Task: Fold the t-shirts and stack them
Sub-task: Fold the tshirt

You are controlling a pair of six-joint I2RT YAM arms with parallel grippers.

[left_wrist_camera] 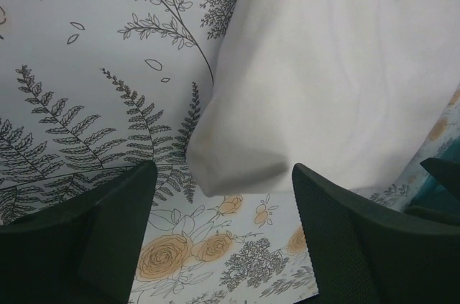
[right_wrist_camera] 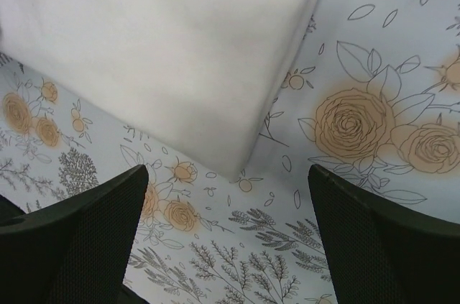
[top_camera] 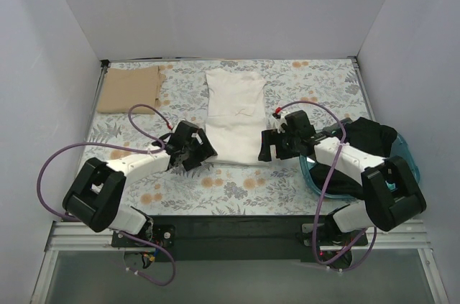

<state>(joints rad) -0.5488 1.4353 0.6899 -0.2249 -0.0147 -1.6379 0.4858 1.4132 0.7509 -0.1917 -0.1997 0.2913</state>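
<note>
A white t-shirt (top_camera: 233, 113) lies folded lengthwise in the middle of the floral cloth. A folded tan t-shirt (top_camera: 129, 89) lies at the far left. My left gripper (top_camera: 202, 154) is open and empty just short of the white shirt's near left corner (left_wrist_camera: 230, 174). My right gripper (top_camera: 267, 147) is open and empty just short of its near right corner (right_wrist_camera: 233, 164). Both hover close above the cloth, jaws spread wide, with nothing between them.
A teal basket (top_camera: 352, 164) with dark clothing (top_camera: 370, 135) stands at the right, beside the right arm. The table is walled at the back and both sides. A purple cable loops left of the left arm (top_camera: 65, 157).
</note>
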